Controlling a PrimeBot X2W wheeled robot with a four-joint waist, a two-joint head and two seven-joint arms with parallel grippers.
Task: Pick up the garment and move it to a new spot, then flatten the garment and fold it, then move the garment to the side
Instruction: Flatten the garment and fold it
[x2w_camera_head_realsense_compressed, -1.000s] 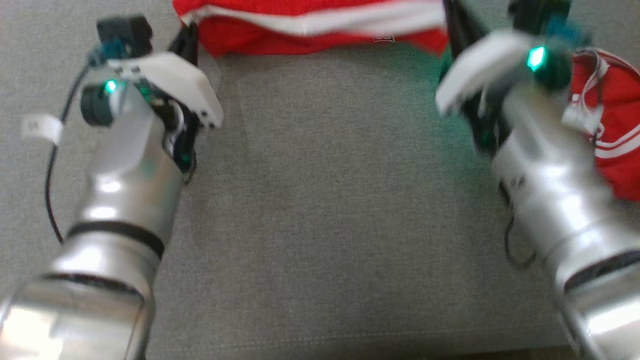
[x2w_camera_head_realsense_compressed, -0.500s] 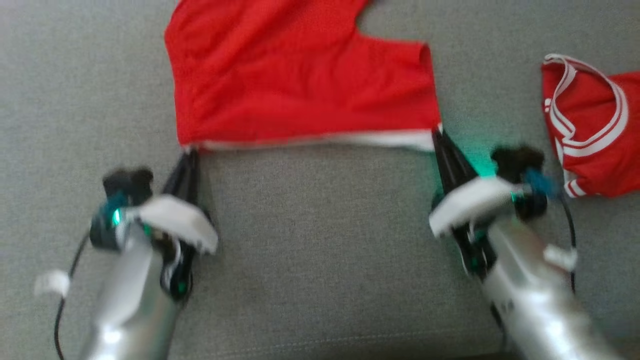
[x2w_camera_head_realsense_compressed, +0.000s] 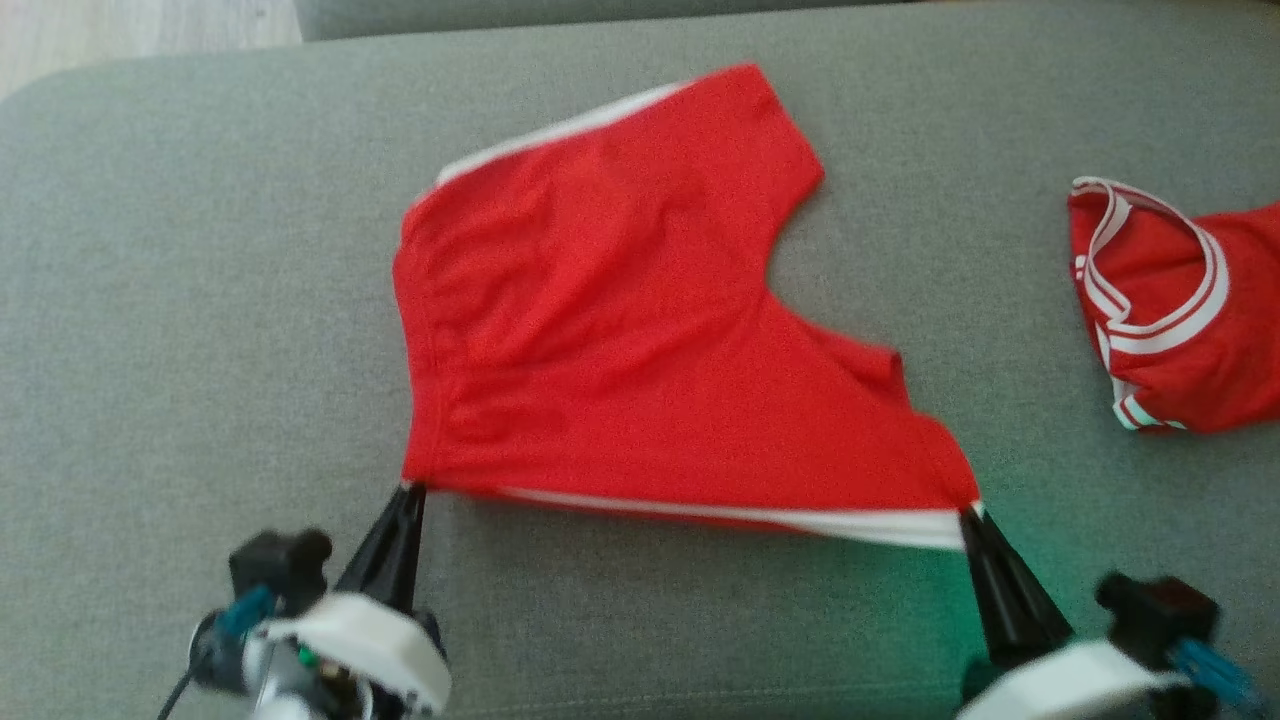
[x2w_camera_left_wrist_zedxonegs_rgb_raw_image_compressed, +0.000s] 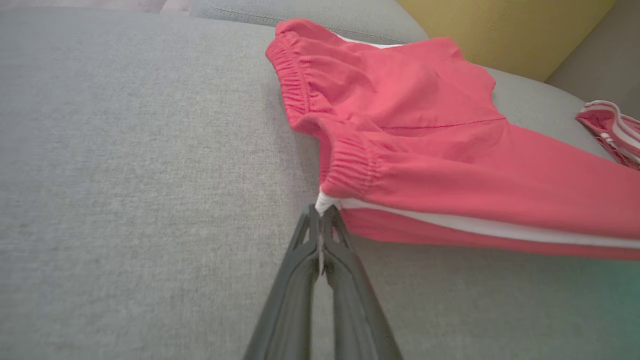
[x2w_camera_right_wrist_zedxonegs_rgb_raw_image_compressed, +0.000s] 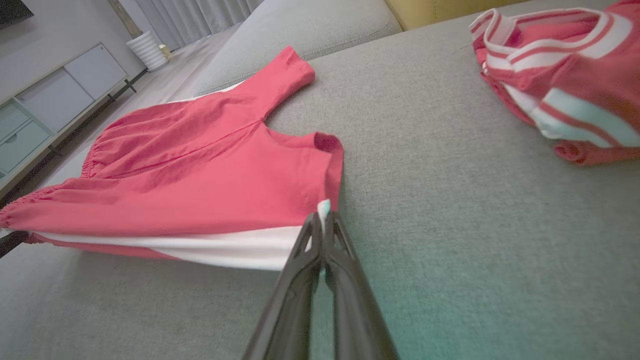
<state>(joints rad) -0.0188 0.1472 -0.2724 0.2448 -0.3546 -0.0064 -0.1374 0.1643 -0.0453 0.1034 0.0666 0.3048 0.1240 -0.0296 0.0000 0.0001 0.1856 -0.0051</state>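
Note:
The garment (x2w_camera_head_realsense_compressed: 640, 340) is a pair of red shorts with a white side stripe, spread on the grey cushion (x2w_camera_head_realsense_compressed: 180, 300). Its near edge is stretched taut between my two grippers. My left gripper (x2w_camera_head_realsense_compressed: 410, 492) is shut on the waistband corner (x2w_camera_left_wrist_zedxonegs_rgb_raw_image_compressed: 325, 200) at the lower left. Over at the lower right, my right gripper (x2w_camera_head_realsense_compressed: 968, 515) is shut on the leg-hem corner (x2w_camera_right_wrist_zedxonegs_rgb_raw_image_compressed: 324, 207). The stripe runs along that near edge (x2w_camera_right_wrist_zedxonegs_rgb_raw_image_compressed: 200, 245). The far leg lies flat toward the back of the cushion.
A second red garment with white stripes (x2w_camera_head_realsense_compressed: 1170, 310) lies crumpled at the right of the cushion (x2w_camera_right_wrist_zedxonegs_rgb_raw_image_compressed: 560, 65). A yellow cushion (x2w_camera_left_wrist_zedxonegs_rgb_raw_image_compressed: 500, 30) stands behind. The cushion's left edge meets wooden floor (x2w_camera_head_realsense_compressed: 140, 25); a white cabinet (x2w_camera_right_wrist_zedxonegs_rgb_raw_image_compressed: 55, 95) stands beyond.
My grippers have pulled the garment back toward me, so the full shorts now show. Both grippers keep their hold on the near corners, and the edge stays taut.

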